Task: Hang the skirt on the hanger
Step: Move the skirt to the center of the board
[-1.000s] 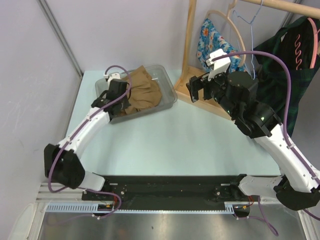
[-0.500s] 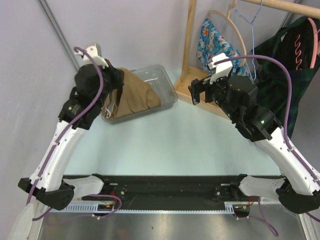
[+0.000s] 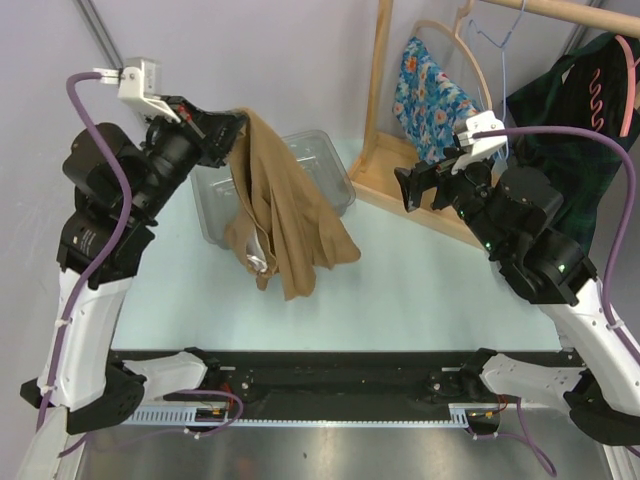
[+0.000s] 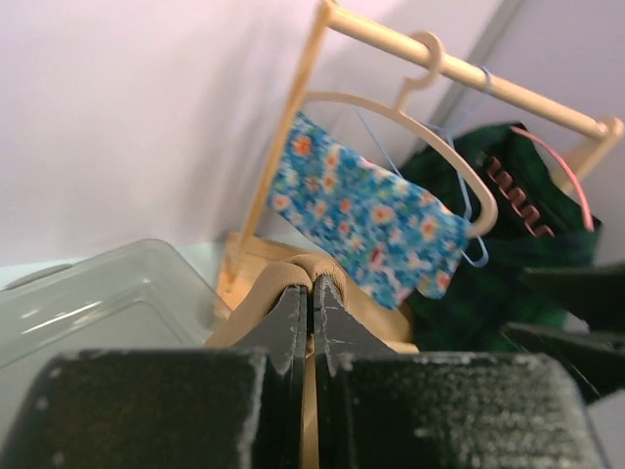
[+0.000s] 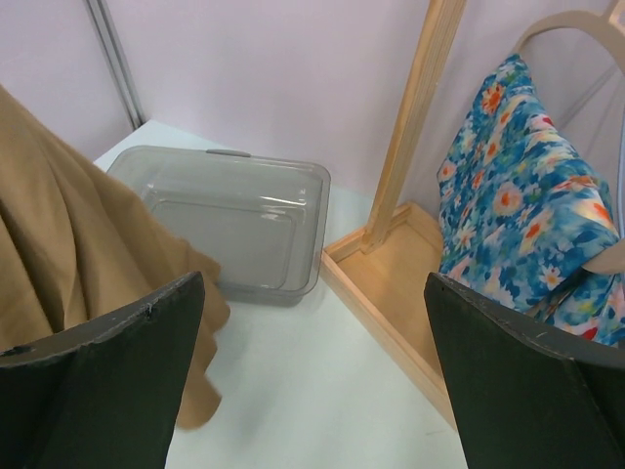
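Note:
The tan skirt (image 3: 285, 220) hangs in long folds from my left gripper (image 3: 235, 125), which is raised high above the clear tub (image 3: 330, 160). In the left wrist view the jaws (image 4: 312, 285) are pressed together on a fold of the skirt (image 4: 342, 266). My right gripper (image 3: 418, 187) is open and holds nothing, out to the right of the skirt and in front of the rack. In the right wrist view the skirt (image 5: 68, 254) fills the left edge. A wooden hanger (image 3: 472, 52) carrying a blue floral cloth (image 3: 425, 85) hangs on the rail, with a thin blue wire hanger (image 3: 490, 40) beside it.
The wooden rack's post (image 3: 378, 70) and tray-like base (image 3: 385, 175) stand at the back right. A dark green garment (image 3: 570, 130) on a pink hanger hangs at the far right. The tub (image 5: 234, 215) sits at the back of the table with nothing visible inside.
My left arm has lifted the skirt out of the tub, so it now hangs free above the table. The right gripper has shifted slightly to the right.

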`<state>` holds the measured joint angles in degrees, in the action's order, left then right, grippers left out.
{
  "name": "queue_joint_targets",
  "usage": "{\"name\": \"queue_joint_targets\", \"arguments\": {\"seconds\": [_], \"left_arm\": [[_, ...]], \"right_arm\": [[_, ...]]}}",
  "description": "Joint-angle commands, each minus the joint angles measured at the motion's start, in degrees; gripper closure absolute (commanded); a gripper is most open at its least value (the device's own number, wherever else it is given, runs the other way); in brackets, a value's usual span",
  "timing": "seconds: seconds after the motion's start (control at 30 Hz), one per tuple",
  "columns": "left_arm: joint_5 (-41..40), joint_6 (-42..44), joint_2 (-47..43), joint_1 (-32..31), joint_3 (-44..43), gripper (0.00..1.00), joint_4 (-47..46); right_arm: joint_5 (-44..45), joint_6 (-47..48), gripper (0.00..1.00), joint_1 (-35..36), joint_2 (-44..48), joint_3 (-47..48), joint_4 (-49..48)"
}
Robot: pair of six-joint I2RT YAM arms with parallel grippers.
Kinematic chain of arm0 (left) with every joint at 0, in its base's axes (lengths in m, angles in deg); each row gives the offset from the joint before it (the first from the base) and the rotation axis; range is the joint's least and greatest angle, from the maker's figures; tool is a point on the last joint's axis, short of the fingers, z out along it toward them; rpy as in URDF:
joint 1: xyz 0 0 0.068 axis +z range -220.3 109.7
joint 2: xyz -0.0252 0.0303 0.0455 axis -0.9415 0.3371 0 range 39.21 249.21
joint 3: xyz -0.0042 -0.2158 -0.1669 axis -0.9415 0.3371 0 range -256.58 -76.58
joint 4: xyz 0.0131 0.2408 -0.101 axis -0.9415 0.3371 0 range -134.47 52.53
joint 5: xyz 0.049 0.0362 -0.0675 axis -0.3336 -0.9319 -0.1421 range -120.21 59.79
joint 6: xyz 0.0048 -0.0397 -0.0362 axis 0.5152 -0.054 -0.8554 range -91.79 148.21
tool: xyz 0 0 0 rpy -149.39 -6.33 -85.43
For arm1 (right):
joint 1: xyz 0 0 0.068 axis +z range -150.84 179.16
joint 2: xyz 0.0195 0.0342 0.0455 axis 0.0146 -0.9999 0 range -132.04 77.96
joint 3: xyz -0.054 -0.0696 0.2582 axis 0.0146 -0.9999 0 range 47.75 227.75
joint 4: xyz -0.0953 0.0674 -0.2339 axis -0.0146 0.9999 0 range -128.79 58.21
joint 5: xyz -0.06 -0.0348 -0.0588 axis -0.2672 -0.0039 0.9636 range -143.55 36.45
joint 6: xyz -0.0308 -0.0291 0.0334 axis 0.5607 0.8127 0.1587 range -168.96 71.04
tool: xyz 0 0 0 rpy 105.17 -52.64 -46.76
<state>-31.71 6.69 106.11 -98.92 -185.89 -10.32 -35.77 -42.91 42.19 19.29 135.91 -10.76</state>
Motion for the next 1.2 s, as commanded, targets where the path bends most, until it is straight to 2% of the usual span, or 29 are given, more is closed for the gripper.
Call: {"name": "queue_joint_targets", "arguments": {"seconds": [0.0, 0.17, 0.27, 0.37, 0.5, 0.6, 0.7, 0.8, 0.83, 0.93, 1.03, 1.17], "left_arm": [[7.48, 0.69, 0.43, -2.40, 1.38, 1.00, -5.14], [11.34, 4.11, 2.62, -9.51, 2.27, 1.00, -7.87], [7.83, 5.08, 4.21, -14.35, 5.59, 1.00, -8.57], [4.23, 3.77, 5.00, -18.04, 13.06, 1.00, -12.60], [2.55, -0.54, 7.63, -20.76, 24.29, 1.00, -17.62], [1.67, -0.55, 12.19, -22.87, 29.66, 1.00, -20.43], [1.59, 0.77, 18.52, -24.20, 31.44, 0.99, -21.06], [1.59, 2.52, 24.68, -24.55, 30.93, 0.67, -20.18], [-0.76, 2.79, 25.73, -24.55, 30.75, 0.40, -19.48], [-6.92, 3.67, 24.79, -24.55, 31.27, 0.19, -16.93], [-11.50, 5.16, 18.55, -24.47, 34.25, 0.10, -14.73], [-12.13, 6.40, 9.50, -24.55, 44.59, 0.07, -12.27]], "right_arm": [[0.41, -0.86, 0.00, 0.04, 1.28, -0.36, -0.61], [-0.46, -2.08, 0.00, 0.04, 2.33, -1.32, 0.71], [-1.61, -2.70, 0.00, 0.13, 3.04, -2.55, 1.41], [-2.05, -3.05, 0.00, 0.13, 4.27, -3.52, 2.55], [3.11, -4.19, 0.00, 0.13, 7.16, -4.57, 5.01], [8.65, -4.37, 0.00, 0.04, 10.24, -4.75, 6.76], [11.30, -5.25, 0.00, 0.04, 12.35, -4.84, 8.43], [12.62, -7.17, 0.00, 0.04, 12.71, -5.01, 10.72], [12.72, -7.53, 0.00, -0.05, 12.45, -5.28, 11.25], [12.81, -9.55, 0.00, -0.05, 11.66, -6.15, 13.18], [12.54, -11.31, 0.00, -0.05, 10.86, -8.09, 14.94], [11.14, -15.08, 0.00, -0.13, 10.25, -12.73, 15.47]]}}
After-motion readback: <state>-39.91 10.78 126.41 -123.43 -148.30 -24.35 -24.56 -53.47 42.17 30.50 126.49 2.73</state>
